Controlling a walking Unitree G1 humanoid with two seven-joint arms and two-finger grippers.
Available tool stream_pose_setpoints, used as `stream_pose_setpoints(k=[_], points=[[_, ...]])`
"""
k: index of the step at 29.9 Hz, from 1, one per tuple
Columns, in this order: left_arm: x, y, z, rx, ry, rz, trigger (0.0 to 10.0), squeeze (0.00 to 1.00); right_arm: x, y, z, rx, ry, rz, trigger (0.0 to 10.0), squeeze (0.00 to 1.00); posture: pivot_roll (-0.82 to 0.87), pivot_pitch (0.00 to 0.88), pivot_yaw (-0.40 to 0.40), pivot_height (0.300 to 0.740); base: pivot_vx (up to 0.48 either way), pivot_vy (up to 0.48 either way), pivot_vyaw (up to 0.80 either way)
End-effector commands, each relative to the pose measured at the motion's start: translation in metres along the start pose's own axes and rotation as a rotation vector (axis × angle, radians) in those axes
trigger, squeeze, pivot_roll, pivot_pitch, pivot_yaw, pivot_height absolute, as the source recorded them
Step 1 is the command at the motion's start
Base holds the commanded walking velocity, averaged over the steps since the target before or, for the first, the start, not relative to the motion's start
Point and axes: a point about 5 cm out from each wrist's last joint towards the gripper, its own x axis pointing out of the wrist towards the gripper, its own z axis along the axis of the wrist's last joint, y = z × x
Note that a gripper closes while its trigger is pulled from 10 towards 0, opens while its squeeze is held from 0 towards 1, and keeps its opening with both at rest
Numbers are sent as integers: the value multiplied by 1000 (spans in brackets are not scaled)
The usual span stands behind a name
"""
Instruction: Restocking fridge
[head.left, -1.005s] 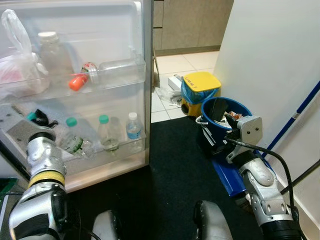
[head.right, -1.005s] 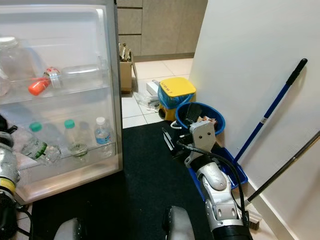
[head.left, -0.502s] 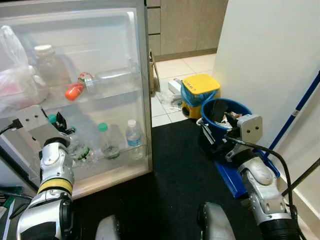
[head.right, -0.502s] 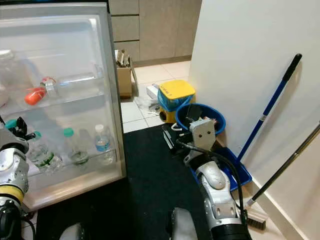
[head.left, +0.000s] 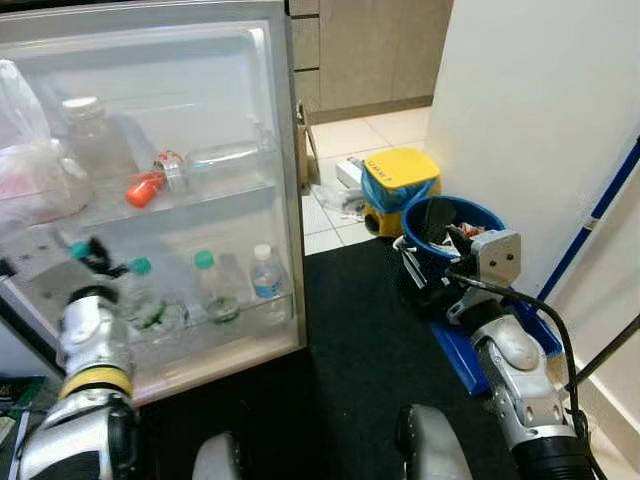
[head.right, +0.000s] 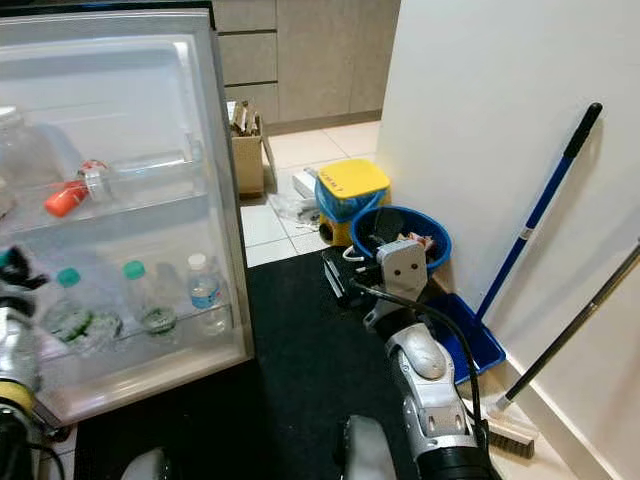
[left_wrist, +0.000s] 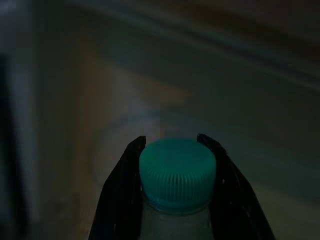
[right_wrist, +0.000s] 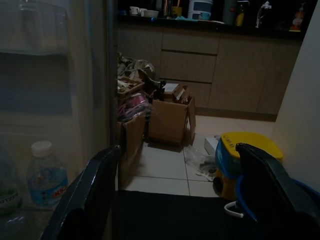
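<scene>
The left gripper (left_wrist: 175, 200) is clamped on a green-capped bottle (left_wrist: 176, 167), held at the left of the open fridge door (head.left: 180, 200), near its lower shelf (head.left: 215, 320) of standing bottles. The right gripper (right_wrist: 175, 200), fingers spread wide and holding nothing, hangs near the blue bucket (head.left: 440, 220).

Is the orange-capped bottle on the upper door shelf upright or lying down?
Lying down: the orange-capped bottle rests on its side along the upper door shelf, cap pointing toward the fridge interior.

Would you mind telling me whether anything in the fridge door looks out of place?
Yes: on the upper door shelf, the bottle with the orange cap lies on its side, while the bottles in the lower shelf stand upright.
</scene>
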Motion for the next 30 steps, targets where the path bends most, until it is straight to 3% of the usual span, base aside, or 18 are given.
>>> stream_pose_setpoints(k=[1,2,4,9,13,18,22,24,25,29,30], points=[[-4,17,-12,-10,85,62,10000,0,1,-3,0,7,-2,-17,10000,0,-38,0,-40,436,0,0,0],[3,29,5,-84,44,103,10000,0,3,-3,0,9,-4,-18,10000,0,-34,0,-35,436,0,0,0],[7,36,16,-123,18,122,10000,0,4,-2,-1,10,-6,-18,10000,0,-33,0,-31,436,0,0,0],[10,43,25,-128,-7,144,10000,0,5,-2,-1,13,-9,-20,10000,0,-24,0,-25,436,0,0,0],[10,43,26,-136,-8,171,10000,0,6,-1,-1,16,-11,-22,10000,0,-23,0,-27,436,0,0,0],[12,30,21,-145,14,166,10000,0,9,0,2,15,-23,-17,10000,0,-34,0,-37,436,0,0,0],[13,9,15,-22,54,110,10000,0,8,-1,5,5,-26,-7,10000,0,-46,0,-58,436,0,0,0],[13,9,15,-22,54,110,10000,0,8,-1,5,5,-26,-7,10000,0,-46,0,-58,436,0,0,0],[13,3,12,46,73,87,10000,0,8,-2,7,-1,-28,-1,10000,0,-56,0,-76,436,0,0,0],[13,1,11,86,79,75,10000,0,7,-3,7,-5,-28,1,10000,0,-56,0,-76,436,0,0,0],[13,-2,10,130,84,62,10000,0,7,-4,8,-8,-27,2,10000,0,-60,0,-84,436,0,0,0]])
